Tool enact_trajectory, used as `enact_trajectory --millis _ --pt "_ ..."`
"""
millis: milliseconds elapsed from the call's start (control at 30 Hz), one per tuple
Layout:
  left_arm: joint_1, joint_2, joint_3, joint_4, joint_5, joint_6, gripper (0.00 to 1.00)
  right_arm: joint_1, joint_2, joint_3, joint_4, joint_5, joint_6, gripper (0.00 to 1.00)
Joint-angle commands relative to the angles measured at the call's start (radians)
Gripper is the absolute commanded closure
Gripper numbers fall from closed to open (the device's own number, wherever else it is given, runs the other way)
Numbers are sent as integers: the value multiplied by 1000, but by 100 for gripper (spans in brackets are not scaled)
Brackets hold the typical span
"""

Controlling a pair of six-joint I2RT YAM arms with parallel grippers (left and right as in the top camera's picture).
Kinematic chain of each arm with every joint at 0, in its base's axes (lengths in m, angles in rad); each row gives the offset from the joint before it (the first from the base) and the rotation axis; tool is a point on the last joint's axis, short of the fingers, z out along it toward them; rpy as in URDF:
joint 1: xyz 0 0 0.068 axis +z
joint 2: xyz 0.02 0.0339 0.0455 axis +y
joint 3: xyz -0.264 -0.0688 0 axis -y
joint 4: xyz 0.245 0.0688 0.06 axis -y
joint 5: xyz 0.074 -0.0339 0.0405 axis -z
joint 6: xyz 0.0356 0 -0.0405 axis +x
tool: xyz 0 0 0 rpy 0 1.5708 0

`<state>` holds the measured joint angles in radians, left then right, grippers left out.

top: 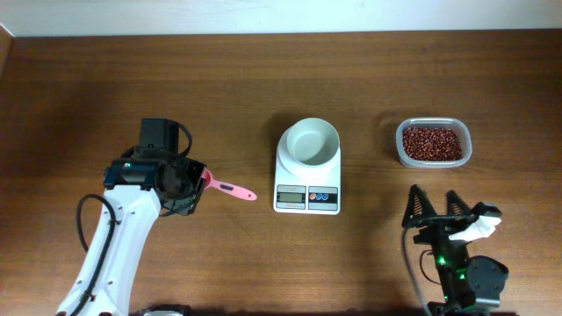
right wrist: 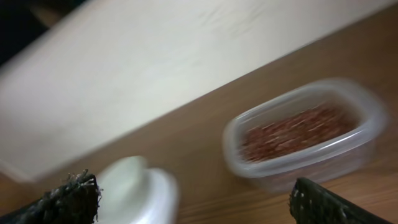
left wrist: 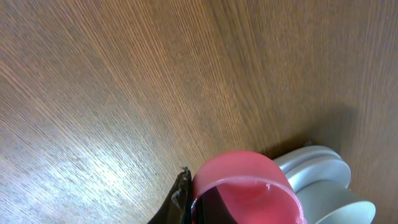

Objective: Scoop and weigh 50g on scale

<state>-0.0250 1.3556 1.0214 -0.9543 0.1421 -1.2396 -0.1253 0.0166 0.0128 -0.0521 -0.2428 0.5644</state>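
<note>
Okay, quick pass. Left arm [top: 114, 241] reaches up from the near-left edge of the worktop [top: 88, 88]. Left jaws are clamped on a pink scoop [top: 230, 189]. The scoop sticks out to the right of the jaws toward the scale [top: 307, 186] but stops short of it, not touching. The scoop is held up in the air, clear of the wood.

In the left wrist view the scoop's rounded pink part [left wrist: 245, 183] fills the bottom middle. The white scale sits behind it at the lower right [left wrist: 323, 180]. The rest of that view is bare wood grain.

The scale sits mid-worktop. Its round white bowl [top: 313, 142] is on the far half, plain white inside. Its grey display and red and blue buttons face the near edge. Display too small to read.

The beans [top: 431, 142], a dark red-brown heap, all lie inside a clear tub [top: 398, 145]. The tub stands to the right of the scale, well apart from it and about level with the bowl.

Right jaws are spread wide with nothing between them. They point toward the far side from the near-right edge, in front of the tub and well clear of it.

The right wrist view is blurred. It shows the tub with beans at right [right wrist: 305, 134], the white bowl at lower left [right wrist: 134, 186], and dark fingertips [right wrist: 68, 199] in the bottom corners.
</note>
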Motion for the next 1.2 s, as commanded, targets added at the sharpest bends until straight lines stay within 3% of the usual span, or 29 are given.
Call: enact_trajectory --millis 0,67,167,267,433,567,767,867,1000,1167 --pt "2 -15 -5 -6 31 -11 100 1 -4 -7 4 -367 366 1" --pt "2 -15 -5 -6 31 -11 100 1 -4 -7 20 -489 407 1" --pt "2 -15 -5 -6 44 -10 100 1 -4 -7 54 -506 410 1" --pt "2 -15 -5 -6 55 -10 100 1 -4 30 134 -509 265 1" --pt "2 -15 -5 -7 132 -10 100 1 32 228 -95 -452 97 1" --pt "1 -15 -5 -7 198 -9 100 1 194 350 -198 -497 75 1" --pt "-9 -16 -5 -9 328 -10 100 1 542 430 -185 -805 75 1" --pt "-44 -16 -5 -6 332 -10 100 3 635 430 -145 -878 80 1" --pt "-107 -16 -5 0 334 -33 100 137 744 430 10 -835 136 1" --pt "-136 -16 -5 2 356 -33 100 414 855 430 137 -547 185 1"
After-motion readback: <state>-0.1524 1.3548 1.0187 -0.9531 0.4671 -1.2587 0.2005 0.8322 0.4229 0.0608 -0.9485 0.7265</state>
